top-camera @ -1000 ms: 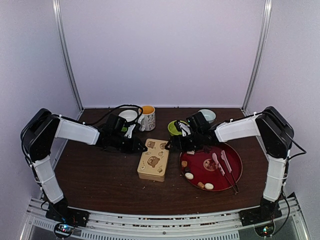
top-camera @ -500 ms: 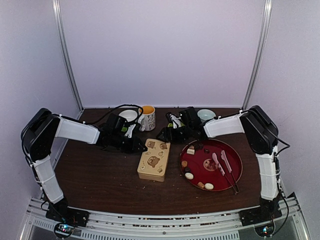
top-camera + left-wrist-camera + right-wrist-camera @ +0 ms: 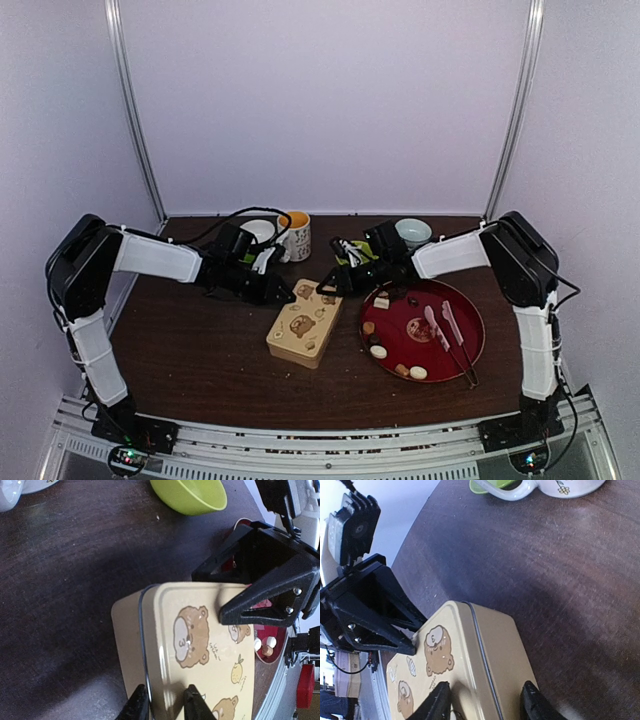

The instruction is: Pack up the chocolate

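The chocolates (image 3: 378, 351) are small brown, tan and white pieces lying on a round red tray (image 3: 462, 300); a few show in the left wrist view (image 3: 265, 646). A tan tin with bear pictures (image 3: 303, 325) lies askew left of the tray, lid on. My left gripper (image 3: 283, 293) is shut on the tin's far left edge, with the lid rim between its fingers (image 3: 165, 705). My right gripper (image 3: 326, 286) is closing around the tin's far right corner (image 3: 485, 705), one finger on the lid, the other at the side wall. Each gripper shows in the other's wrist view.
A white bowl (image 3: 258, 231), a mug with an orange inside (image 3: 295, 235), a green bowl (image 3: 190, 495) and a pale bowl (image 3: 413, 232) stand along the back. Pink-tipped tongs (image 3: 447, 328) lie on the tray's right half.
My right gripper moved a little left onto the tin's far right corner. The tin turned, its near end swinging left. My left gripper stayed at the tin.
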You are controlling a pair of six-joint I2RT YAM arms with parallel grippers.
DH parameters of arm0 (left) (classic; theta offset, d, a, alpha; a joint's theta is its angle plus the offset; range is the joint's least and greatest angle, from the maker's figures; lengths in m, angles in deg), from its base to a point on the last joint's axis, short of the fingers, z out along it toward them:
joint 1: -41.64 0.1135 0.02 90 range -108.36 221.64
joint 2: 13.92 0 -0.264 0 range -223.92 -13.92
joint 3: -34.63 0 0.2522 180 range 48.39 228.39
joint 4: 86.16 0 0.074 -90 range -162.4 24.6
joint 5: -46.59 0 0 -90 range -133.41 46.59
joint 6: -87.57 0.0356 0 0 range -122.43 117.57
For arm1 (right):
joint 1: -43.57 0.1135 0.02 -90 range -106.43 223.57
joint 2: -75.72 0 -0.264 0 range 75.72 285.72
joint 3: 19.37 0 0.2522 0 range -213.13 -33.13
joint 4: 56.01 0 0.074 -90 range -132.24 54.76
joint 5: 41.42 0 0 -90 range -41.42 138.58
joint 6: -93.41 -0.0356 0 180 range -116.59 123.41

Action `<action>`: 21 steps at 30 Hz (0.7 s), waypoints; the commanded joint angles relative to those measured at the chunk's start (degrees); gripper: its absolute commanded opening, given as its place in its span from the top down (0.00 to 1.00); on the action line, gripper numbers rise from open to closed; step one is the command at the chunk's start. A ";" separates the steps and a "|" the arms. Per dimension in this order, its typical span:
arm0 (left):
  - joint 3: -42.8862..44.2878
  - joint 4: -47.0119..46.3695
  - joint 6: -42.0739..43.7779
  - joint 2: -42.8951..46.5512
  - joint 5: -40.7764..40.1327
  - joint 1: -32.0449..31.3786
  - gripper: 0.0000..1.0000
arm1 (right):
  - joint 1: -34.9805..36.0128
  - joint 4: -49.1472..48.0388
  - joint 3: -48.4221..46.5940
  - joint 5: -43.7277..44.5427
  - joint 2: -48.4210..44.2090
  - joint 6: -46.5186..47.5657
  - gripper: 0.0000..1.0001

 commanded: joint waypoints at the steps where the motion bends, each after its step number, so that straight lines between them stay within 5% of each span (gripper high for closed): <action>1: 0.96 2.13 3.07 -2.19 0.30 0.23 0.75 | 0.58 -4.11 6.53 -5.85 -2.98 -5.28 0.58; 21: 1.55 3.92 3.97 -6.35 1.12 0.21 0.75 | 0.62 -12.93 12.68 -6.76 2.12 -14.75 0.76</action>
